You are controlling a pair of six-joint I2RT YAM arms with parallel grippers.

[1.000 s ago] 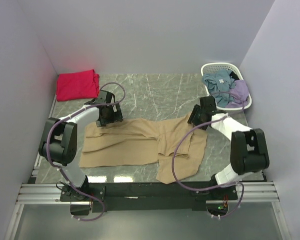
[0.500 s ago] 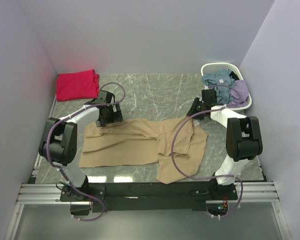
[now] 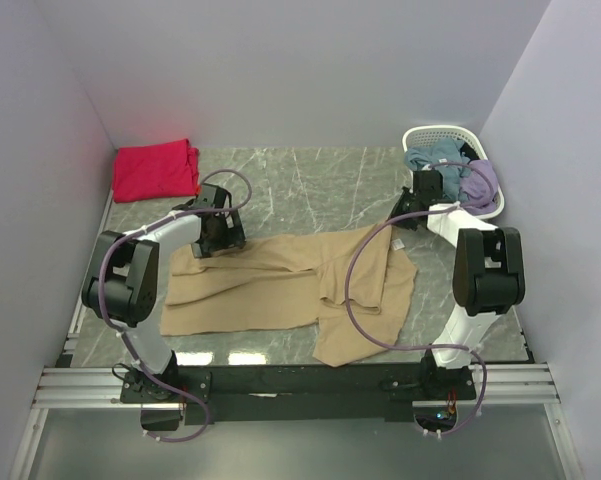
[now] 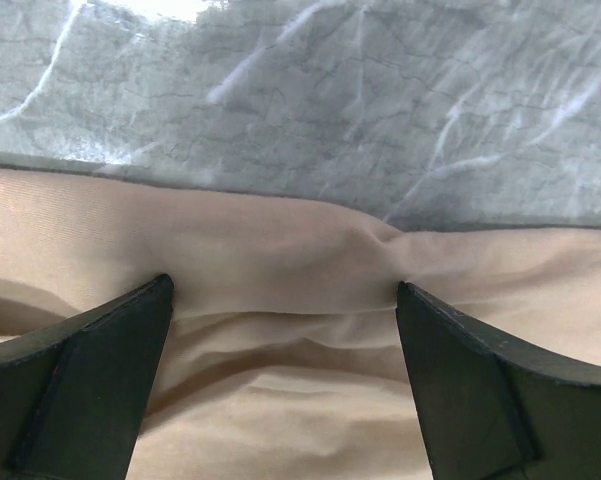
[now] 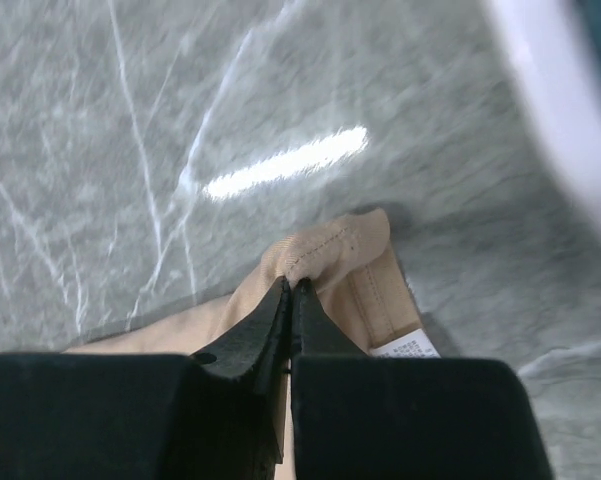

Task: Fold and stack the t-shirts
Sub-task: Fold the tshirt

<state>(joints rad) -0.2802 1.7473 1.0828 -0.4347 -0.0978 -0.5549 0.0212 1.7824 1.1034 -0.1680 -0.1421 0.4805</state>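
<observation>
A tan t-shirt (image 3: 290,285) lies spread and rumpled across the marble table. My right gripper (image 5: 296,285) is shut on a pinched fold of the tan t-shirt (image 5: 330,250) at its far right corner, beside a small white label (image 5: 405,347). In the top view the right gripper (image 3: 408,214) sits at that corner. My left gripper (image 4: 280,290) is open, its fingers (image 4: 90,370) pressed down on the tan t-shirt (image 4: 280,400) near its far left edge; the left gripper (image 3: 218,243) shows there from above. A red-pink t-shirt (image 3: 155,169) lies folded at the far left corner.
A white lattice basket (image 3: 445,135) holding blue and purple clothes (image 3: 450,178) stands at the far right, close behind my right gripper. Its white rim (image 5: 565,110) shows in the right wrist view. Walls enclose the marble table (image 3: 310,185) on three sides.
My right gripper has moved toward the far right corner of the tan t-shirt and shut on its edge. The left arm has hardly moved.
</observation>
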